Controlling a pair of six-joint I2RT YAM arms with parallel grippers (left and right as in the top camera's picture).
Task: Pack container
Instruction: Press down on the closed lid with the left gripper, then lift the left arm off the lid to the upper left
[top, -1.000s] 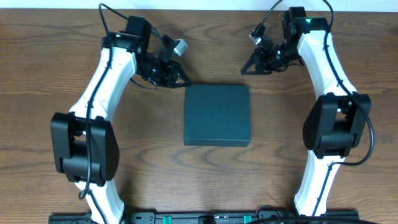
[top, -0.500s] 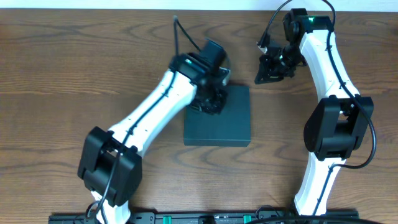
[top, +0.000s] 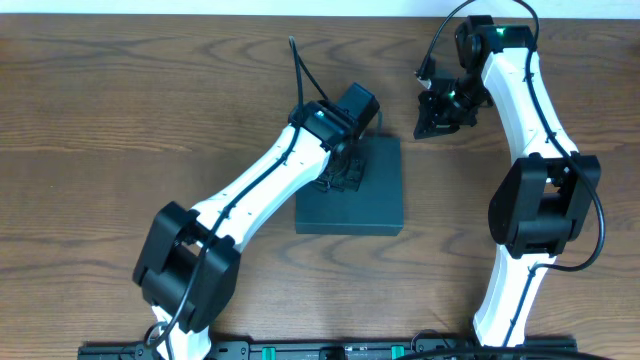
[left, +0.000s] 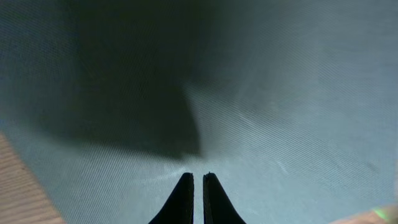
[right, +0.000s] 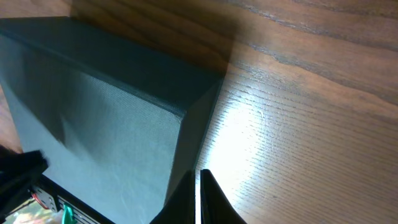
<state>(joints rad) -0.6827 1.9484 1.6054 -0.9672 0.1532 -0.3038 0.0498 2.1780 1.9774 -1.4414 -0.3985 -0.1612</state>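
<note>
the box (top: 372, 203) lies flat around the middle of the counter (top: 100, 100), well away from every edge, its lid down and its sides roughly square to the counter's edges. it is dark teal and matte, and the part of its top that shows is bare.

the left arm reaches in slantwise from the near left corner, and the left hand (top: 338, 178) is over the far left part of the lid. in the left wrist view the lid's fine-grained surface fills nearly the whole picture, with slivers of wood at the bottom corners. the two fingertips (left: 186, 182) are drawn close together, only a thin slit between them, and they hold nothing. they sit low over the lid beside a heavy shadow; i cannot tell whether they touch it.

the right arm runs up along the right side of the counter and bends inward near the far edge. the right hand (top: 430, 115) is over bare wood just off the box's far right corner, between the box and the far edge, apart from the box. in the right wrist view its fingertips (right: 209, 182) are also pressed narrow and empty, pointing at the counter beside the corner and side wall of the box.
</note>
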